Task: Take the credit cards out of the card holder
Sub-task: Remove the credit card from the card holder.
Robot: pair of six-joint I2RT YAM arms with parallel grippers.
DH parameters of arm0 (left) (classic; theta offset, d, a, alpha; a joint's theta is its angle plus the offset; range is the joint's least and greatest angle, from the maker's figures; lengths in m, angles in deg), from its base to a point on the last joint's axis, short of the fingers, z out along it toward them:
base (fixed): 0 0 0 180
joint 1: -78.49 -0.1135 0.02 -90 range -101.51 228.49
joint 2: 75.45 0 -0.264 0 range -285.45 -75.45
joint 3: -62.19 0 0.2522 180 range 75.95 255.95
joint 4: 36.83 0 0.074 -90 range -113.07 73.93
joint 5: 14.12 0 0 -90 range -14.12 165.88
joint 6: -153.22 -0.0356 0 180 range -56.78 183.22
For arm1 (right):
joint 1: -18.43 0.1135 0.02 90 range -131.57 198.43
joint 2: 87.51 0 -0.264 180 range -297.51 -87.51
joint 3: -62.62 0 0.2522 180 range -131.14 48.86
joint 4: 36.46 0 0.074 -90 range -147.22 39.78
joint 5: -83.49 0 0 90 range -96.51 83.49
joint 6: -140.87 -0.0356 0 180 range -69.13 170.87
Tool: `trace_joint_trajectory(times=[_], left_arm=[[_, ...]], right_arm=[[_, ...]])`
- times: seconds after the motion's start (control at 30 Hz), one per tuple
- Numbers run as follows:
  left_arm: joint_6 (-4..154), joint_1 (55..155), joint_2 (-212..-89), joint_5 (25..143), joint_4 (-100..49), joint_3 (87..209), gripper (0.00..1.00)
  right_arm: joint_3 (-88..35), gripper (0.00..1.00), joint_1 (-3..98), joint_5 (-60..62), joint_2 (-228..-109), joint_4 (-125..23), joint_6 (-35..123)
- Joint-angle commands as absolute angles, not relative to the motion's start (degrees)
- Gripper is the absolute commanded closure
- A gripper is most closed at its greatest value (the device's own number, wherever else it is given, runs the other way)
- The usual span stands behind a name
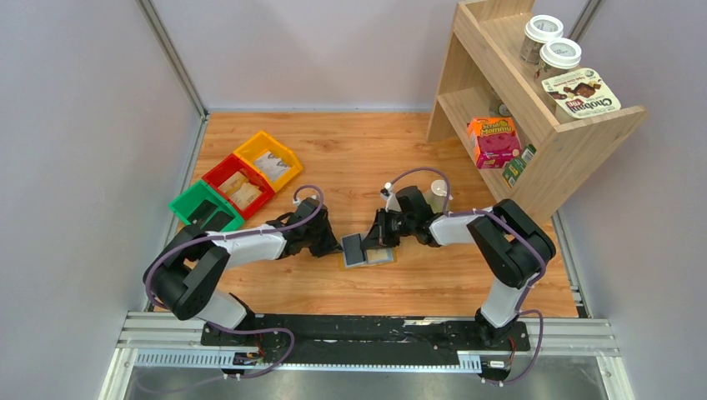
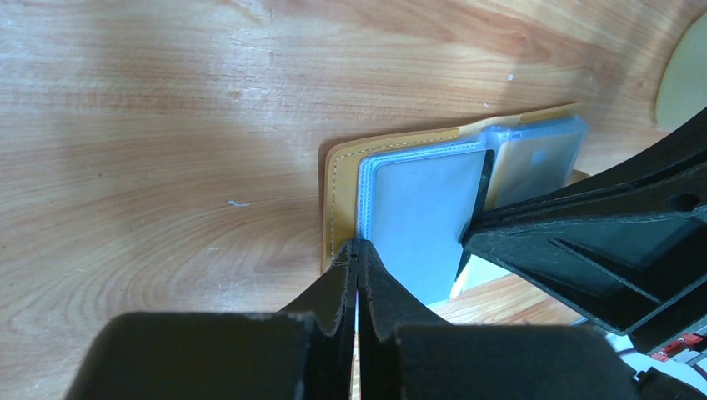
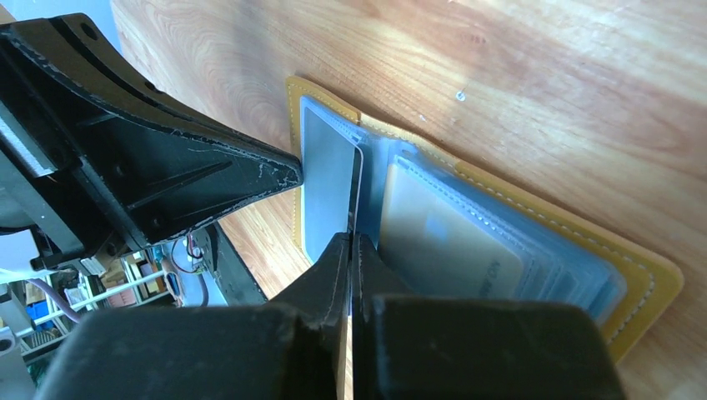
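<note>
Left gripper [image 2: 357, 254] pinched on the open card holder [image 2: 338, 192] on the table [image 1: 350, 150], right gripper [image 3: 351, 246] nipping a credit card [image 3: 325, 192] by its edge, and if that left pinch slips, the holder drags along

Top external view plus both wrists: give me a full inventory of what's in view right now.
card holder: one, mustard-yellow, open flat on the table between the grippers
credit cards: count unclear, pale blue-grey, in the holder's clear sleeves
bins: three, yellow, red, green, row at far left
tan packets: two, in the red bin
whitish-grey packet: one, in the yellow bin
shelf: one, wooden, far right
lidded cups: two, white lids, top shelf
Chobani pack: one, top shelf
orange box: one, lower shelf
pale round object: one, cream, beside the right arm
table: one, wood
left gripper: black, shut on the card holder's edge
right gripper: black, shut on a thin upright leaf, seemingly one of the credit cards
</note>
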State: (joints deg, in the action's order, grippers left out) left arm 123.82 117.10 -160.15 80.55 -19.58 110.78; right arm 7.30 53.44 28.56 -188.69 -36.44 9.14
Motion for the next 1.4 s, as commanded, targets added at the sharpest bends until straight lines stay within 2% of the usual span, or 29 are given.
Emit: trace_joint_trajectory(times=[0.0, 0.33, 0.93, 1.03, 1.17, 1.27, 1.37], left_arm=[[122.9, 117.4, -163.4, 78.2, -15.3, 108.7, 1.0], [122.5, 117.4, -164.2, 78.4, -15.5, 109.1, 1.0], [121.9, 117.4, -161.5, 77.6, -16.6, 109.8, 0.99], [120.5, 117.4, -160.2, 77.5, -16.5, 110.7, 0.94], [118.9, 117.4, -155.6, 77.5, -17.3, 111.8, 0.82], [117.2, 117.8, -154.8, 79.6, -18.7, 114.5, 0.69], [115.1, 118.8, -158.0, 83.5, -18.6, 118.5, 0.68]], right_arm=[[7.9, 0.99, 52.5, 30.6, -185.2, -36.4, 10.6], [9.0, 1.0, 51.4, 32.0, -184.2, -36.2, 11.0], [9.9, 1.0, 48.1, 26.5, -180.1, -44.2, 13.7], [9.2, 1.0, 48.1, 25.0, -178.5, -47.0, 15.2], [8.7, 1.0, 48.0, 24.4, -178.2, -48.1, 15.4], [9.0, 1.0, 48.0, 24.7, -178.7, -47.6, 15.0], [9.0, 1.0, 48.0, 24.6, -178.9, -47.1, 14.8]])
